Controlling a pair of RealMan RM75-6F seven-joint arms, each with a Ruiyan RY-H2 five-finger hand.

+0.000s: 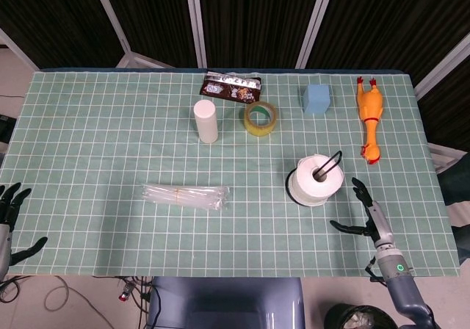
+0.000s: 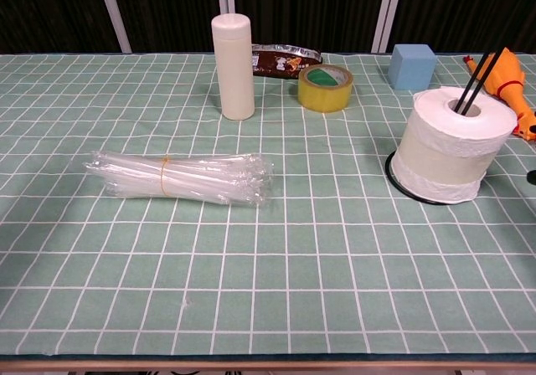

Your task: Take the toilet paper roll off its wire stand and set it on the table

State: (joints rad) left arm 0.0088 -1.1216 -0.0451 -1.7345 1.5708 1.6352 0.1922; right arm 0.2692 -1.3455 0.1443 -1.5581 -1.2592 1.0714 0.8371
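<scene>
- One white toilet paper roll (image 1: 316, 180) sits on one black wire stand (image 1: 331, 163), right of table centre.
- Right hand (image 1: 366, 217), fingers spread, empty, near it.
- Left hand (image 1: 9, 222) spread, empty, at the table's near-left edge.

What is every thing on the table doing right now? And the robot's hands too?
toilet paper roll: upright on its wire stand, untouched.
right hand: open, over the table near the roll.
left hand: open, off the table's edge.
white bottle: standing, capped.
tape roll: lying flat.
rubber chicken: lying down.
bag of straws: lying flat.
snack packet: lying flat.
</scene>
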